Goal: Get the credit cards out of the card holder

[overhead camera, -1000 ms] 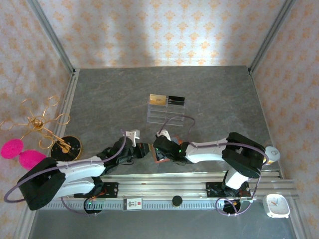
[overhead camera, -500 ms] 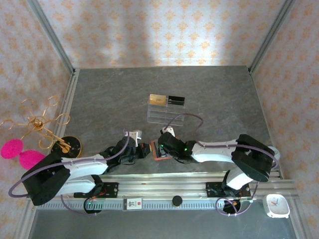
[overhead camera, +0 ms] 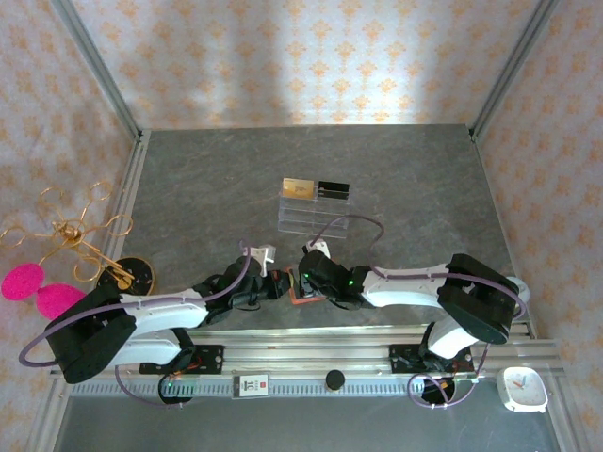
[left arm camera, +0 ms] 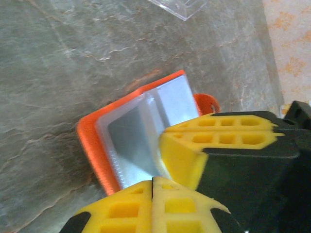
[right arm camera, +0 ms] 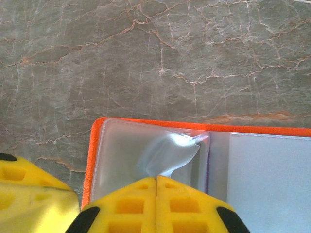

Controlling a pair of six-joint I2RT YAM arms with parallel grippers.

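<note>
My left arm reaches further to the right than a second ago, so my left gripper now sits at the card holder, nearly tip to tip with my right gripper. My right elbow has swung out to the right and the forearm lies flatter over the table's near edge.

card holder cover: matt, fine-grained, perhaps faux leather
sleeves: clear, glossy plastic
table: veined stone-look, matt
rack: clear glossy acrylic
</note>
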